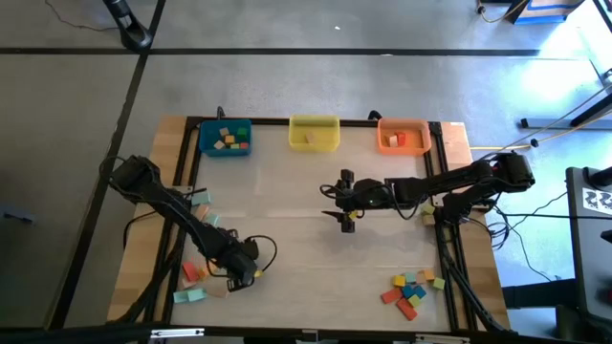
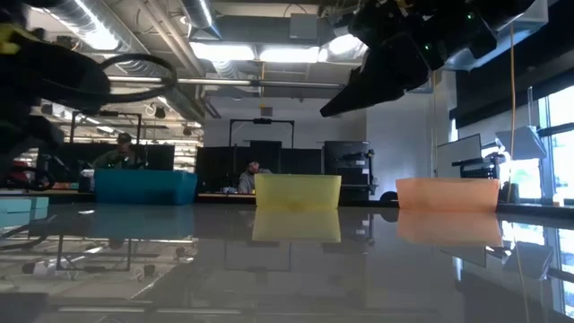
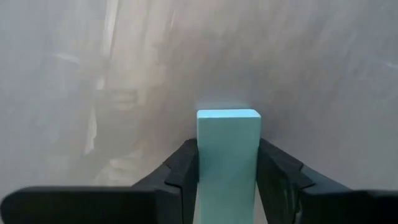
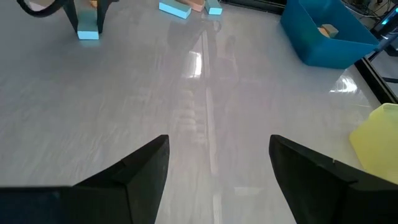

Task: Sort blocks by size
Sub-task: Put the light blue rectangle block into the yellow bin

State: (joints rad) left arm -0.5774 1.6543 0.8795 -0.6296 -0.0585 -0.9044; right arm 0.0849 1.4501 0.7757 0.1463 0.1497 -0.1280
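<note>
We clamp the left gripper [image 3: 227, 180] on the upright light-teal rectangular block [image 3: 227, 155] for sorting, while the right gripper [image 4: 217, 168] waits apart.

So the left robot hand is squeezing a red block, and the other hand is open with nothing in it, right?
Not quite. The block between the left gripper fingers is light teal, not red; the left wrist view shows it. The rest holds: the right gripper is open and empty.
</note>
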